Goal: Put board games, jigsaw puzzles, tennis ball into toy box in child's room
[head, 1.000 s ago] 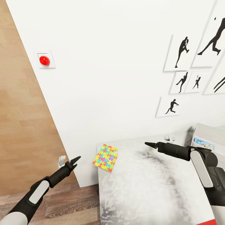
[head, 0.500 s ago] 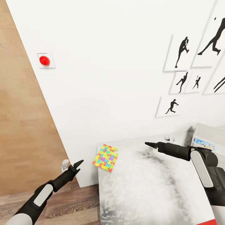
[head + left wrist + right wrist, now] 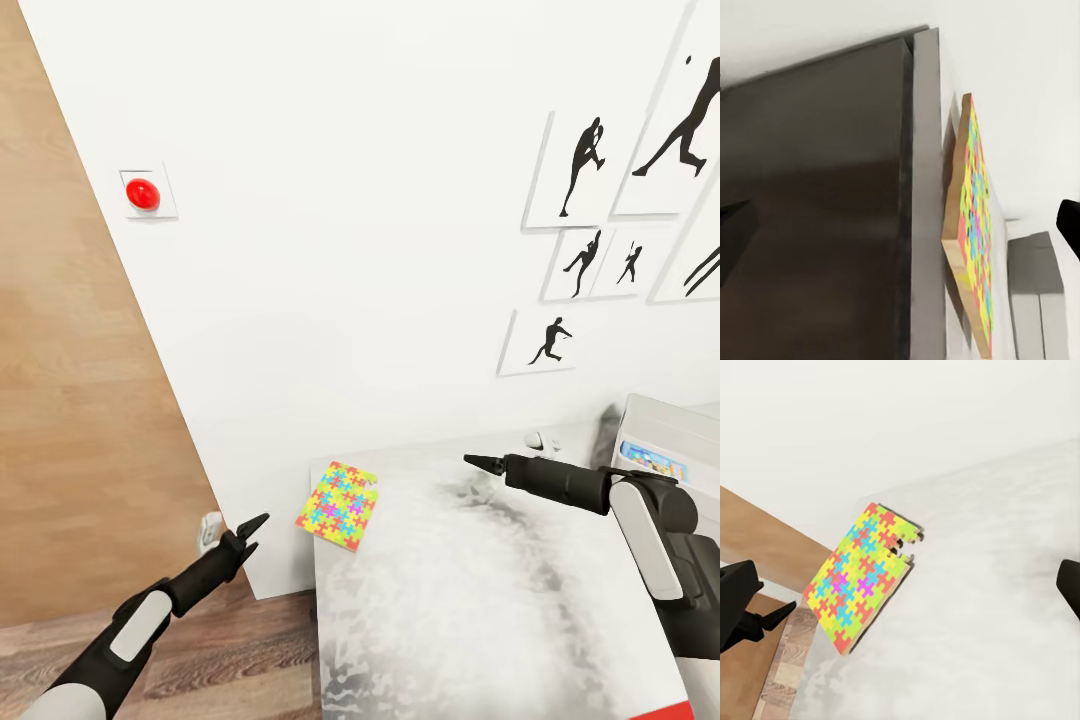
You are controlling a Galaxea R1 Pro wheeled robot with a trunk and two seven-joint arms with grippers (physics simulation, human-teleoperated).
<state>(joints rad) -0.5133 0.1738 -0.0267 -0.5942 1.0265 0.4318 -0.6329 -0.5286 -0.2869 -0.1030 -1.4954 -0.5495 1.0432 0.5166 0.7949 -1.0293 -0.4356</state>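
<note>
Since a second before, only the left arm had shifted, dropping lower and a little toward the table's corner; the camera, the right arm and everything on the table stayed put. The table [image 3: 500, 600], its mottled light-grey top filling the lower right of the head view, stood against the white wall hung with black sports-silhouette pictures [image 3: 585, 165]. At the far right edge sat the toy box [image 3: 665, 425], with a blue printed picture on its front. One jigsaw puzzle [image 3: 338, 504] lay at the table's far-left corner, overhanging the edge; the left wrist view caught it edge-on [image 3: 971, 225]. The right gripper [image 3: 480, 462] hovered over the tabletop well apart from the puzzle, fingertips spread wide. The left gripper [image 3: 248, 533] hung off the table above the wood floor, near the puzzle, its fingers wide open and holding nothing.
</note>
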